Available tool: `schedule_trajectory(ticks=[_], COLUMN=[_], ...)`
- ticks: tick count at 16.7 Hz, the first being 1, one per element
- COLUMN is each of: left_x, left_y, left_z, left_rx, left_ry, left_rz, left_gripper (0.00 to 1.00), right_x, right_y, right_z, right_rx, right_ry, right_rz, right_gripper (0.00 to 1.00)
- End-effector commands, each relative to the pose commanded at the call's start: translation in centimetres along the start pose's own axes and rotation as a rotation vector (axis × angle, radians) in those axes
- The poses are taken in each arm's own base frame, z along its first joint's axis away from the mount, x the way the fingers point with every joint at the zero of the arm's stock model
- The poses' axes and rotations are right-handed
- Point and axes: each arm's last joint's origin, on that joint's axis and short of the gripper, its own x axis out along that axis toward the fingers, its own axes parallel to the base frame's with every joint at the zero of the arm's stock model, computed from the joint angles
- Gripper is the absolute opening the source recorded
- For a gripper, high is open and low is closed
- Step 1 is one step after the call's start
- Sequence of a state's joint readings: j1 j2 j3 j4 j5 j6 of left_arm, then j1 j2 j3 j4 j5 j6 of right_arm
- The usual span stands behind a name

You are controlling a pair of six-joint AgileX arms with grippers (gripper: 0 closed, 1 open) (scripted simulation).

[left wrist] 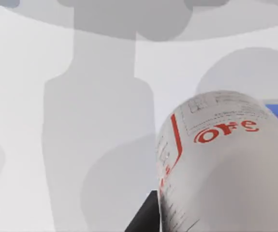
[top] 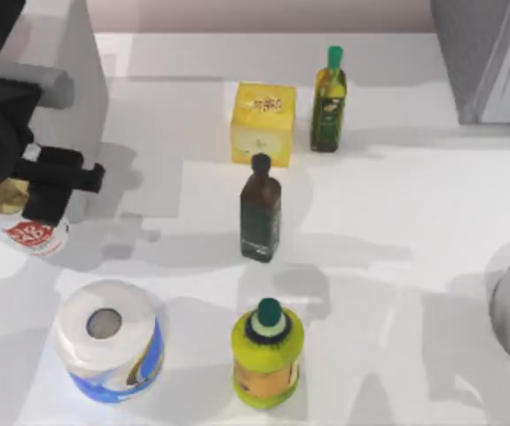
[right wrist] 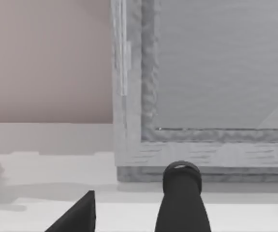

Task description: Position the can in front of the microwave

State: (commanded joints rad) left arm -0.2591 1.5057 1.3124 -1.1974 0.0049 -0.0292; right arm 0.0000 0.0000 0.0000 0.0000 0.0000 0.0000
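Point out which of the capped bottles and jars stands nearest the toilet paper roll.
The yellow-green jar with the dark green cap, just right of the toilet paper roll. The dark brown bottle and olive-green bottle stand farther back.

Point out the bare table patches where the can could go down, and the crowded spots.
The left gripper holds the can at the table's left edge. Bare: the wide patch right of the dark bottle, and the strip in front of the microwave. Crowded: around the yellow box and green bottle.

Overhead table view, two close wrist views
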Motion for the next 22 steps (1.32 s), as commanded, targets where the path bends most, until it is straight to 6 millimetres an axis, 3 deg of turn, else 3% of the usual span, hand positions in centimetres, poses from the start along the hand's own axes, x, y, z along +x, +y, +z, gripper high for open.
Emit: schedule_trajectory(ticks=[4,8,22], left_x=[3.5,5.7,6.6], left_y=[3.9,5.6,5.7], left_z=[-4.8,-7.5,-7.8], left_rx=[-0.134,-0.204,-0.208], left_ry=[0.110,0.176,0.179], left_rz=[0.027,0.029,0.029], left_gripper=[0.00,0.00,0.00], right_x=[0.0,0.0,0.0], right_y=[0.0,0.0,0.0], right_z=[0.0,0.0,0.0], right_rx=[0.000,0.000,0.000], right_ry=[0.000,0.000,0.000], right_rz=[0.000,0.000,0.000], right_gripper=[1.00,1.00,1.00])
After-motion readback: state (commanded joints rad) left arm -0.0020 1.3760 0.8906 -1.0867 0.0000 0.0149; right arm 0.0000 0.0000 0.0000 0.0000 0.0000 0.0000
